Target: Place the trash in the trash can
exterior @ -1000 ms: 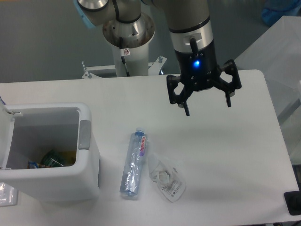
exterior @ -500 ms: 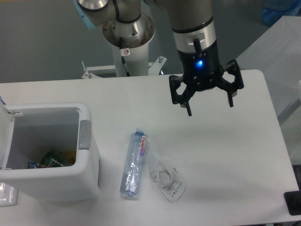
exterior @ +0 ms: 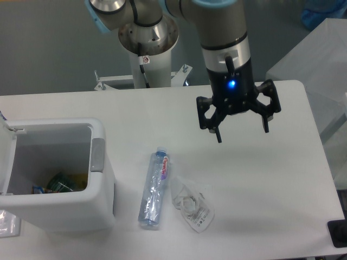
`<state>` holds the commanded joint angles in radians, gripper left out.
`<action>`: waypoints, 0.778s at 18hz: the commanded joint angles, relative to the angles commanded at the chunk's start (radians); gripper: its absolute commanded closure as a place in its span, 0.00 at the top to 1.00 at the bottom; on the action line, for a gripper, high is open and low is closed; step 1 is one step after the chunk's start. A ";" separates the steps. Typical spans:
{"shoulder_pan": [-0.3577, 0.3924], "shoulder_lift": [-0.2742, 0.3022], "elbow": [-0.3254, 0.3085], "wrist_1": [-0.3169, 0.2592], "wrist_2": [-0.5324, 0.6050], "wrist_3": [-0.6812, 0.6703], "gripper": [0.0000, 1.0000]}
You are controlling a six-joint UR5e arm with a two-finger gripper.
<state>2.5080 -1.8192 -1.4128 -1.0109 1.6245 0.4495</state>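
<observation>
The fixed camera, the only view, looks down on a white worktop [exterior: 260,184]. The black two-finger gripper [exterior: 241,131] hangs above the right half of the surface, a blue light lit on its body, its fingers [exterior: 217,135] spread wide and holding nothing.

Both pieces of trash lie on the worktop, well apart from the gripper, lower and to its left in the picture. The long clear plastic bottle with a red-pink label band [exterior: 155,188] lies flat, its cap end pointing away from the front edge. Just beside it on the right is the smaller crumpled clear plastic wrapper with a printed label [exterior: 193,207]; whether the two touch I cannot tell.

The white boxy plastic bin with rounded corners [exterior: 103,208] stands at the left, near the bottle. Its hinged white lid [exterior: 6,157] is thrown open and its grey latch [exterior: 97,155] faces the bottle. Some coloured rubbish already sits in the bottom.

Judging by this, the step in hand is the approach to a first pick: nothing is grasped yet. The next move calls for bringing the spread fingers over one piece, probably across the bottle's width, then descending to close on it.
</observation>
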 joint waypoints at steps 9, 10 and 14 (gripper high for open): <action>0.003 -0.147 -0.018 0.000 -0.092 -0.006 1.00; 0.002 -0.164 -0.032 -0.001 -0.087 -0.005 1.00; 0.000 -0.198 -0.074 0.002 -0.101 -0.002 1.00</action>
<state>2.5080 -2.0171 -1.4864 -1.0094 1.5233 0.4479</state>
